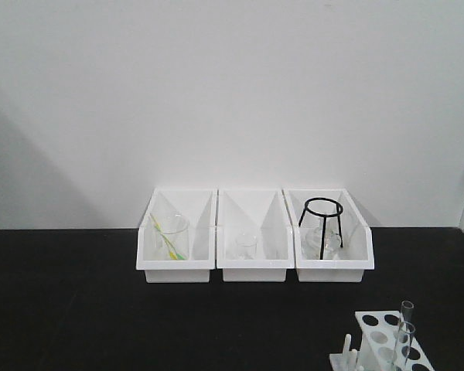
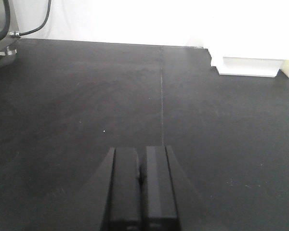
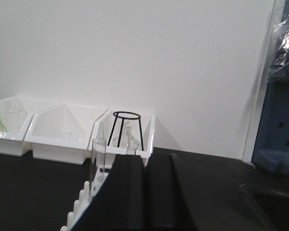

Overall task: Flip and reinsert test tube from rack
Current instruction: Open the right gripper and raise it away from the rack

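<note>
Rack point(image 1: 393, 340) sits on the black table point(image 1: 77, 309), right of and nearer than the three white bins point(image 1: 255, 236), two clear test tubes point(image 1: 406, 323) upright in it. Left gripper point(image 2: 141, 180) pressed together over bare table, well left of the rack. Right gripper point(image 3: 145, 192) pressed together, empty, just beside the rack.

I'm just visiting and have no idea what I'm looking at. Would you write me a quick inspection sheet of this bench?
Surface: black tabletop, bare in front of the left arm.
Job's things: white rack at the front right, two clear test tubes standing in it.
Clutter: three white bins; a beaker, a small glass, a black wire tripod.
Grippers: left gripper and right gripper shut, empty.
Cables: one black cable at the wall.
Surroundings: white wall.
</note>
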`<state>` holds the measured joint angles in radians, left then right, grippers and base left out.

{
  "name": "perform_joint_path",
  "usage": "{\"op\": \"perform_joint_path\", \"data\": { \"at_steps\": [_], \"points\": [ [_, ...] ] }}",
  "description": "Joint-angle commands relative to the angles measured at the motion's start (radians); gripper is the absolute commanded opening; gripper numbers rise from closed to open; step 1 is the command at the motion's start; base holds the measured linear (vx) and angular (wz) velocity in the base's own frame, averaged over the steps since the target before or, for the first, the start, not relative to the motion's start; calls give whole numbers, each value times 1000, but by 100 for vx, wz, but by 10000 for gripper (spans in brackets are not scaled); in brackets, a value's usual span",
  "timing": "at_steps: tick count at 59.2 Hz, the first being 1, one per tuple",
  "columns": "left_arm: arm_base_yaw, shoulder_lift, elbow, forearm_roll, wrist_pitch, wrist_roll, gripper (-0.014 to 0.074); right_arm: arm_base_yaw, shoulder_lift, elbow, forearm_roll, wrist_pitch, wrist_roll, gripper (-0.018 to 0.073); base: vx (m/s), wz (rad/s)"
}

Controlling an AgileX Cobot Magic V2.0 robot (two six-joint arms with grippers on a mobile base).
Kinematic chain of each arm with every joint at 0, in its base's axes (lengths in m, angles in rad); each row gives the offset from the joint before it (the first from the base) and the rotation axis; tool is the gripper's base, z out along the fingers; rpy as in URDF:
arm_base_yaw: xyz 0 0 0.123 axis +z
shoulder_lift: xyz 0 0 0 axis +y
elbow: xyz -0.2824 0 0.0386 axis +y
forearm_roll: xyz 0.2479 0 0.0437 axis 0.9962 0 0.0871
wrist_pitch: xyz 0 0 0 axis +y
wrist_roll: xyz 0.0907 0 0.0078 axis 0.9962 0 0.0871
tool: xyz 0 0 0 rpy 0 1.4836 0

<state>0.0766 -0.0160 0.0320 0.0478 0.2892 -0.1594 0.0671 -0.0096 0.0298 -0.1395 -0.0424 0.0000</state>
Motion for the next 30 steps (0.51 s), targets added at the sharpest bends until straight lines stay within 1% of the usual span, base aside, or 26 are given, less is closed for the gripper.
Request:
{"op": "perform_joint_path", "data": {
  "at_steps": [1,30],
  "points": [
    [-7,-11,0,-4,-86,0,-6,22,-13,2,-7,-31,-11,-12,0,0],
    [-7,-11,0,-4,-86,0,-6,23,-11,2,-5,-27,-7,-12,0,0]
  ]
}}
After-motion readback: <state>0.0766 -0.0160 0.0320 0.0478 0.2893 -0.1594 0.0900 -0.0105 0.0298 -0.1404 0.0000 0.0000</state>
